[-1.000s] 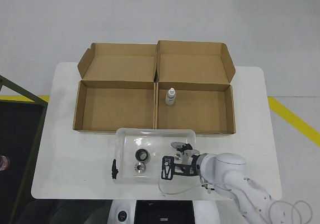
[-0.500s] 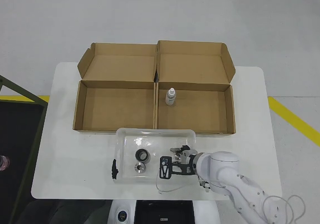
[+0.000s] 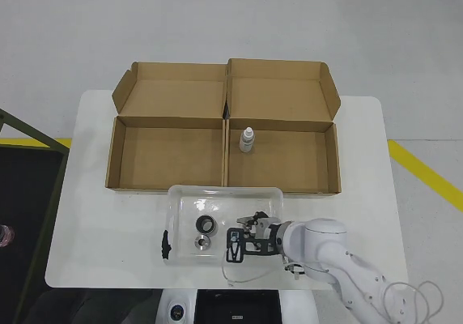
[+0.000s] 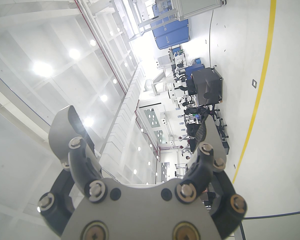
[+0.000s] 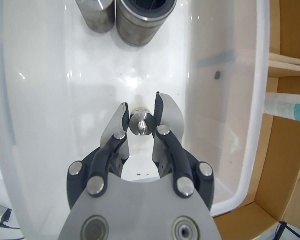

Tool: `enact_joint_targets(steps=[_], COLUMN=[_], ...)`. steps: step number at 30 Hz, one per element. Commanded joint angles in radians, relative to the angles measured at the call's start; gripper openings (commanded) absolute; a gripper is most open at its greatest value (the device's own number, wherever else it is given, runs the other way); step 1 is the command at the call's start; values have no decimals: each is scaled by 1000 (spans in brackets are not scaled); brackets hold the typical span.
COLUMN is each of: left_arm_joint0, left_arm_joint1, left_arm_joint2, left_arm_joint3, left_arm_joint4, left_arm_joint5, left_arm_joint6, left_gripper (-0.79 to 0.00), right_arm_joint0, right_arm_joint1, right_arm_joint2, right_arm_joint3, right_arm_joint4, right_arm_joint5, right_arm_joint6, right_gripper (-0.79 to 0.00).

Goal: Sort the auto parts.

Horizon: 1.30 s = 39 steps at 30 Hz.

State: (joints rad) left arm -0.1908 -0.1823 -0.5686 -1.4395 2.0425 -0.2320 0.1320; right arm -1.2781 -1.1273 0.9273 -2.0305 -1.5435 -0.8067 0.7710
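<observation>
My right gripper [image 5: 141, 117] is low inside the clear plastic tray [image 5: 261, 76], shut on a small metal part [image 5: 139, 123] with a stud on its top. Ahead of it stand a dark-lined linear bearing [image 5: 142, 13] and a smaller steel cylinder [image 5: 96, 3], side by side. From above, the right gripper [image 3: 233, 245] is in the tray's [image 3: 184, 194] front right part, with the bearing [image 3: 206, 223] and cylinder [image 3: 202, 241] to its left. My left gripper [image 4: 137, 121] is open, holds nothing and points up into the room.
Two open cardboard boxes sit behind the tray, the left box [image 3: 167, 158] bare and the right box [image 3: 284, 162] holding a small white bottle [image 3: 248, 140]. A black part [image 3: 165, 243] lies at the tray's left edge. A thin cable [image 3: 244, 279] trails by the table's front edge.
The right gripper has slid a little to the left inside the tray, closer to the bearing and cylinder. Nothing else has moved.
</observation>
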Motion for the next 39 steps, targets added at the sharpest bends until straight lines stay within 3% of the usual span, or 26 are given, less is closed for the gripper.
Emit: enact_joint_targets(steps=[1,10,17,29,39], left_arm_joint0=[0,0,0,0,0], left_arm_joint1=[0,0,0,0,0], left_arm_joint2=[0,0,0,0,0], left_arm_joint3=[0,0,0,0,0], left_arm_joint4=[0,0,0,0,0], left_arm_joint5=[0,0,0,0,0], left_arm_joint6=[0,0,0,0,0], left_gripper=[0,0,0,0,0], right_arm_joint0=[-4,-43,-85,-88,-22], right_arm_joint1=[2,18,32,46,48], right_arm_joint2=[9,74,150,257,313], right_arm_joint3=[-3,-23,-43,-34,51], right_arm_joint4=[6,-7,15,63,178], right_arm_joint5=[-2,2,19,29,27], right_arm_joint6=[-51,-354,-524,-655,-657], right_gripper=[-785,-785,-785,-785,-785])
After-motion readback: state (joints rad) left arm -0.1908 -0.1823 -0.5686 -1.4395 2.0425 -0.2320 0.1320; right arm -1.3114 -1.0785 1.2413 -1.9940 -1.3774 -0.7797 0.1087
